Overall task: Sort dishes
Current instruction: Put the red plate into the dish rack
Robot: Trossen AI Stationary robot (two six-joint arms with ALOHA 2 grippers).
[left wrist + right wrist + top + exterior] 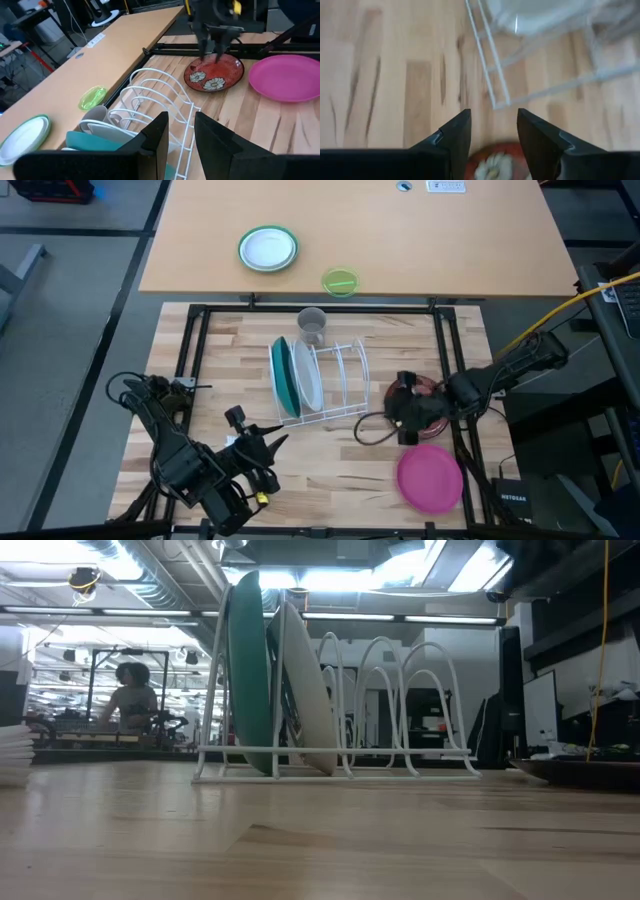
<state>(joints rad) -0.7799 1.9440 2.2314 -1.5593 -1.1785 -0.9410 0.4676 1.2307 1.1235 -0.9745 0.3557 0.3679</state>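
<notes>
bright ceiling lights, grey floor

rack right slots free, grey cup behind

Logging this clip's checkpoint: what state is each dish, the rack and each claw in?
Teal plate: upright in rack.
White plate: upright in rack, beside teal.
Red flowered plate: flat on table, under right claw.
Pink plate: flat on table.
Rack: remaining slots empty.
Right claw: open.
Left claw: open, idle.

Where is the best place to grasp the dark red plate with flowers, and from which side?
Probably its rim. The dark red plate lies flat on the table, so only its thin edge offers grip. The right gripper, open above it, could descend onto the edge.
</notes>
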